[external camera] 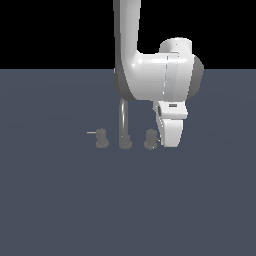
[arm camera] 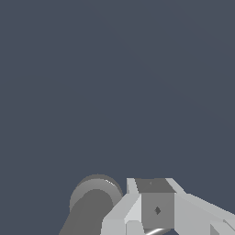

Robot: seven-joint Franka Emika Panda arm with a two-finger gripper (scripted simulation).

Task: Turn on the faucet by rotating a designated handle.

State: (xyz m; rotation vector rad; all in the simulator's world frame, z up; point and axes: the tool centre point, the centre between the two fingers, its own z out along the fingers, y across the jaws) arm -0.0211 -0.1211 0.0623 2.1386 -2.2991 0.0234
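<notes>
1. Dull slate floor (external camera: 60, 210) under a black backdrop.
2. Nearest: gripper (external camera: 169, 142) lowered to the floor, jaw gap hidden in both views, so could not tell how far open or whether anything was gripped.
3. Just beside the jaws, toward the exterior view's left: handle (external camera: 150, 139), a stubby grey knob, its thin lever running toward the jaws and masked by them.
4. Beyond: faucet (external camera: 123, 122) spout, then twin knob (external camera: 101, 138).
</notes>
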